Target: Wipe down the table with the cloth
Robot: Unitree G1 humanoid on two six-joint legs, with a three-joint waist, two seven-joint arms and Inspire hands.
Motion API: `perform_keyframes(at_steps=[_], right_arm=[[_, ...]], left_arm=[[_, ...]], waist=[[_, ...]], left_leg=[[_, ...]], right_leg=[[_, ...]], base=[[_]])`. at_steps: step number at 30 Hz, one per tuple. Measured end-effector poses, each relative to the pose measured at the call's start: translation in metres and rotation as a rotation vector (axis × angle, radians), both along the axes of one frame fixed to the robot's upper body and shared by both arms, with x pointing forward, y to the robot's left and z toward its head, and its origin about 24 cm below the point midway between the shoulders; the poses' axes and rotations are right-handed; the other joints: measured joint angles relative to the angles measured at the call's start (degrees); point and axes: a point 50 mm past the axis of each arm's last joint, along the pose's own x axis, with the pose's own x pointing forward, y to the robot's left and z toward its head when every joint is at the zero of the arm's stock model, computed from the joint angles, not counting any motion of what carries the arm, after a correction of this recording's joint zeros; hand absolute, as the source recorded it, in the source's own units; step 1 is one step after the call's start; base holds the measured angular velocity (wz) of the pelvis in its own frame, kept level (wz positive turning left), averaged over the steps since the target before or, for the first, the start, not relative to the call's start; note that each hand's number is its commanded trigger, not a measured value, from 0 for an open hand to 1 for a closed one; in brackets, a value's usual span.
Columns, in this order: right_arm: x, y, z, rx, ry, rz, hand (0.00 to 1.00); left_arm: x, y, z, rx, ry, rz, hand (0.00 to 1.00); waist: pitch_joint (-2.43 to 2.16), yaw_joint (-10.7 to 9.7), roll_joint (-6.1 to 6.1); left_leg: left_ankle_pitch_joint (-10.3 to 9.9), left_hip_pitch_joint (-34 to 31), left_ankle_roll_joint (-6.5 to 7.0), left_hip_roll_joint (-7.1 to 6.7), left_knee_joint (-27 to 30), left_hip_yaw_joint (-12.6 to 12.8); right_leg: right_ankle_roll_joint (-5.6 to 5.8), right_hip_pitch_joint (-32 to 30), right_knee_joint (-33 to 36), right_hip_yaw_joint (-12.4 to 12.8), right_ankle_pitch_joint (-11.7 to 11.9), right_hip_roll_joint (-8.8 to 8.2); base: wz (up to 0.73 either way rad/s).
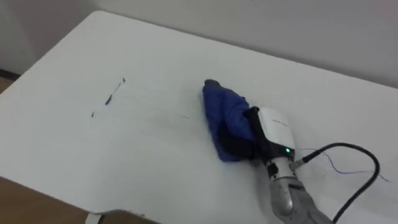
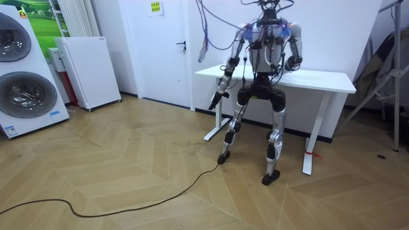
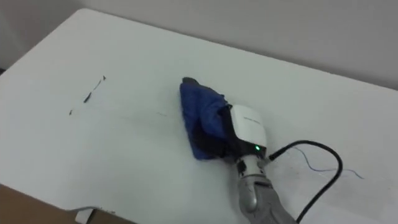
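Blue cloth, soft, light, probably bunches easily, lies well right of the pen marks. Right hand is on it, grip hidden: cannot tell. Judgement: press flat from above.

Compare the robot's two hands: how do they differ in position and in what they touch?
The right hand lies up on the table, while the left hand hangs low beside the table's edge. The right hand rests on the blue cloth; the left hand touches neither cloth nor table.
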Motion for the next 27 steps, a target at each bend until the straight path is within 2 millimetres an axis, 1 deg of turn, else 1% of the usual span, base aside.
perform_keyframes(at_steps=[1, 2, 3, 4, 5, 7, 8, 9, 10, 11, 12, 13, 14, 15, 16, 17, 18, 19, 20, 21, 22, 23, 24, 25, 26, 27], right_arm=[[0.002, 0.001, 0.001, -0.003, -0.005, 0.001, 1.0], [0.003, 0.002, 0.001, -0.007, -0.001, -0.006, 1.0], [0.005, 0.004, 0.001, -0.009, 0.008, -0.015, 1.0], [0.006, 0.004, 0.002, -0.009, 0.012, -0.017, 1.0], [0.009, 0.007, 0.003, -0.006, 0.027, -0.018, 1.0], [0.016, 0.01, 0.006, -0.011, 0.038, -0.002, 1.0], [0.02, 0.01, 0.008, -0.018, 0.044, 0.004, 1.0], [0.021, 0.009, 0.009, -0.022, 0.048, 0.008, 1.0], [0.021, 0.009, 0.009, -0.019, 0.049, 0.007, 1.0], [0.02, 0.009, 0.008, -0.012, 0.047, 0.003, 1.0], [0.017, 0.007, 0.005, -0.007, 0.045, -0.003, 1.0], [0.015, 0.005, 0.004, -0.001, 0.042, -0.011, 1.0], [0.011, -0.001, 0.001, 0.011, 0.027, -0.037, 1.0], [0.004, -0.011, -0.001, 0.02, 0.005, -0.082, 1.0], [-0.001, -0.017, -0.003, 0.021, -0.004, -0.112, 1.0], [-0.015, -0.035, -0.008, 0.01, -0.022, -0.192, 1.0], [-0.033, -0.055, -0.012, -0.006, -0.037, -0.284, 1.0], [-0.043, -0.065, -0.015, -0.015, -0.039, -0.337, 1.0], [-0.063, -0.083, -0.02, -0.029, -0.036, -0.44, 1.0], [-0.077, -0.097, -0.024, -0.041, -0.026, -0.512, 1.0], [-0.082, -0.102, -0.025, -0.045, -0.018, -0.536, 1.0], [-0.087, -0.108, -0.026, -0.043, -0.003, -0.565, 1.0], [-0.087, -0.11, -0.028, -0.032, 0.011, -0.577, 1.0], [-0.085, -0.11, -0.028, -0.031, 0.018, -0.576, 1.0], [-0.079, -0.109, -0.028, -0.028, 0.039, -0.574, 1.0], [-0.069, -0.106, -0.026, -0.02, 0.049, -0.566, 1.0]], left_arm=[[0.0, -0.004, -0.001, -0.012, -0.001, -0.001, 0.0], [0.002, -0.011, -0.003, -0.03, -0.007, 0.002, 0.0], [0.002, -0.016, -0.004, -0.041, -0.008, 0.0, 0.0], [0.003, -0.017, -0.005, -0.042, -0.008, -0.002, 0.0], [0.002, -0.016, -0.005, -0.039, -0.005, -0.001, 0.0], [0.001, -0.012, -0.004, -0.018, 0.005, 0.004, 0.0], [0.0, -0.011, -0.003, -0.01, 0.01, 0.01, 0.0], [-0.007, -0.01, -0.003, -0.008, 0.022, 0.016, 0.0], [-0.007, -0.01, -0.003, -0.007, 0.018, 0.017, 0.0], [-0.009, -0.009, -0.002, -0.006, 0.009, 0.026, 0.0], [-0.018, -0.007, -0.001, -0.003, 0.019, 0.048, 0.0], [-0.022, -0.006, -0.001, 0.002, 0.027, 0.055, 0.0], [-0.027, -0.001, 0.0, 0.019, 0.039, 0.057, 0.0], [-0.032, 0.004, 0.002, 0.043, 0.039, 0.079, 0.0], [-0.036, 0.007, 0.002, 0.054, 0.042, 0.097, 0.0], [-0.039, 0.014, 0.005, 0.073, 0.037, 0.133, 0.0], [-0.045, 0.021, 0.007, 0.101, 0.041, 0.16, 0.0], [-0.048, 0.025, 0.009, 0.116, 0.043, 0.175, 0.0], [-0.052, 0.032, 0.012, 0.138, 0.041, 0.199, 0.0], [-0.055, 0.037, 0.014, 0.156, 0.04, 0.211, 0.0], [-0.055, 0.038, 0.015, 0.159, 0.034, 0.217, 0.0], [-0.049, 0.037, 0.016, 0.157, 0.012, 0.21, 0.0], [-0.044, 0.034, 0.015, 0.147, -0.001, 0.185, 0.0], [-0.041, 0.032, 0.014, 0.141, -0.005, 0.171, 0.0], [-0.038, 0.028, 0.012, 0.133, -0.003, 0.141, 0.0], [-0.036, 0.022, 0.01, 0.124, 0.002, 0.117, 0.0]], waist=[[-0.11, 0.27, 0.2], [-0.18, 0.31, 0.25], [-0.18, 0.73, 0.18], [-0.14, 1.14, 0.07], [-0.1, 1.79, 0.29], [0.12, 1.86, -0.21], [0.3, 1.81, -0.48], [0.3, 1.84, -0.38], [0.32, 1.77, -0.28], [0.26, 1.62, -0.02], [0.36, 1.2, 0.48], [0.19, 1.06, 0.53], [0.04, -0.02, 0.9], [0.04, -1.6, 0.78], [-0.01, -2.47, 0.74], [-0.19, -4.45, -0.04], [-0.13, -5.98, -0.08], [-0.28, -6.75, -0.28], [-0.53, -7.7, -1.06], [-0.9, -8.34, -1.2], [-0.93, -8.34, -1.35], [-0.9, -8.24, -1.48], [-0.91, -7.8, -1.45], [-0.92, -7.66, -1.42], [-0.94, -7.14, -1.14], [-1.0, -6.0, -0.81]], left_leg=[[0.36, -0.01, 0.04, 0.34, -0.14, 1.51], [1.05, 0.0, 0.18, 0.44, -0.26, 3.96], [1.15, 0.04, 0.18, 0.38, -0.13, 5.66], [1.14, 0.06, 0.18, 0.37, 0.06, 6.31], [1.14, 0.15, 0.19, 0.37, 0.61, 7.57], [1.02, 0.0, 0.4, 0.39, 0.99, 7.88], [0.76, -0.08, 0.84, 0.39, 1.36, 8.3], [0.5, -0.05, 1.21, 0.38, 1.43, 9.05], [0.41, -0.07, 1.37, 0.26, 1.43, 9.24], [-0.16, 0.05, 1.98, -0.32, 1.34, 9.2], [-0.36, 0.62, 2.16, -1.16, 0.63, 9.19], [-0.36, 1.01, 2.17, -1.67, -0.16, 9.03], [-0.36, 1.37, 2.16, -2.49, -1.4, 9.0], [-0.14, 1.93, 2.6, -3.86, -2.7, 8.85], [0.03, 2.02, 2.89, -4.44, -3.01, 8.8], [0.47, 2.29, 3.58, -5.57, -3.73, 8.73], [0.77, 3.07, 4.06, -6.55, -4.54, 8.3], [0.83, 3.44, 4.18, -7.05, -4.86, 7.85], [0.74, 4.19, 4.58, -7.69, -5.19, 7.63], [0.45, 4.67, 5.14, -8.12, -5.16, 7.52], [0.33, 5.02, 5.33, -8.24, -5.16, 7.51], [0.09, 5.6, 5.71, -8.4, -5.14, 7.51], [-0.18, 5.93, 6.12, -8.6, -5.01, 7.51], [-0.24, 6.13, 6.22, -8.67, -5.0, 7.55], [-0.5, 6.72, 6.5, -8.67, -5.09, 7.52], [-0.94, 7.19, 6.54, -8.48, -5.21, 7.46]], right_leg=[[-0.18, 0.0, 0.04, 0.0, -0.1, 0.22], [-0.53, -0.04, -0.04, 0.03, -0.49, 0.29], [-0.79, -0.09, -0.02, 0.1, -0.78, 0.47], [-0.89, -0.14, 0.01, 0.14, -0.85, 0.59], [-1.03, -0.14, -0.05, 0.36, -0.88, 0.81], [-1.36, -0.23, -0.17, 0.52, -0.76, 1.34], [-1.61, -0.45, -0.3, 1.36, -0.61, 1.67], [-1.79, -0.8, -0.35, 2.73, -0.47, 1.96], [-1.86, -1.16, -0.25, 3.62, -0.42, 2.01], [-1.9, -1.99, -0.23, 5.13, -0.12, 1.98], [-1.73, -2.2, -0.91, 6.41, 0.59, 1.95], [-1.61, -2.07, -1.44, 6.88, 0.95, 1.95], [-1.41, -1.8, -2.72, 6.96, 1.51, 1.84], [-0.99, -1.22, -3.66, 7.05, 1.97, 1.32], [-0.79, -0.81, -4.35, 7.05, 2.25, 1.06], [-0.53, 0.24, -5.52, 7.04, 2.65, 0.74], [-0.53, 1.02, -6.17, 7.03, 2.72, 0.59], [-0.57, 1.41, -6.25, 7.02, 2.76, 0.57], [-0.58, 2.1, -6.23, 6.72, 2.76, 0.49], [-0.61, 2.48, -6.19, 6.77, 2.79, 0.46], [-0.67, 2.54, -6.2, 6.85, 2.86, 0.46], [-0.62, 2.68, -6.25, 6.9, 3.29, 0.47], [-0.65, 2.69, -6.15, 7.08, 3.53, 0.5], [-0.72, 2.68, -6.1, 7.48, 3.66, 0.57], [-0.99, 2.66, -6.16, 8.44, 4.04, 1.08], [-1.27, 2.52, -6.14, 8.81, 4.52, 1.51]], base=[[0.24], [0.17], [0.13], [0.0], [-0.06], [-0.06], [-0.13], [-0.16], [-0.26], [-0.33], [-0.34], [-0.14], [0.17], [0.27], [0.42], [0.39], [0.38], [0.24], [0.14], [0.0], [-0.14], [-0.26], [-0.25], [-0.29], [-0.45], [-0.52]])
